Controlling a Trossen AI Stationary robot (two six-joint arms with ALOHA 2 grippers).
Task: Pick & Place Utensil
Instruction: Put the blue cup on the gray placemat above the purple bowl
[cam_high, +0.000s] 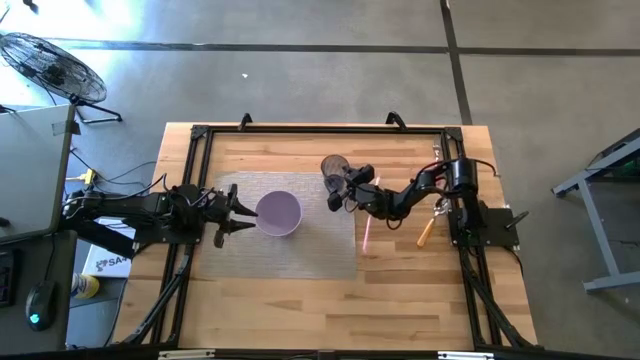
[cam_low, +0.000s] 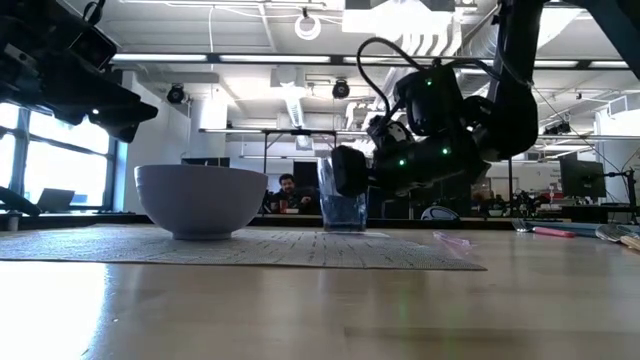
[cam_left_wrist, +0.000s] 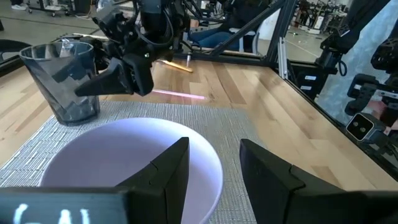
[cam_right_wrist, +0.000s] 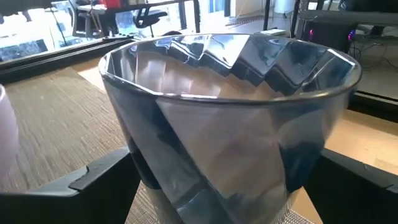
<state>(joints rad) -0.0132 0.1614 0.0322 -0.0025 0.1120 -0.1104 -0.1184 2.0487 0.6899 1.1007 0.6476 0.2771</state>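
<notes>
A thin pink utensil (cam_high: 367, 232) lies flat on the wood just right of the grey placemat (cam_high: 300, 255). An orange-handled utensil (cam_high: 427, 232) lies near the right arm's base. A clear faceted glass (cam_right_wrist: 230, 118) stands upright at the mat's far right corner. My right gripper (cam_high: 335, 192) is open at the glass, one finger on either side of it; whether the fingers touch it does not show. A lavender bowl (cam_high: 278, 213) sits on the mat. My left gripper (cam_left_wrist: 214, 165) is open and hovers above the bowl's left rim, clear of it in the low view.
A black frame (cam_high: 200, 135) borders the table's left, far and right sides. Bare wood stretches along the near edge. A fan and a desk stand off the table's left. In the low view, a person (cam_low: 288, 190) sits in the room far behind the table.
</notes>
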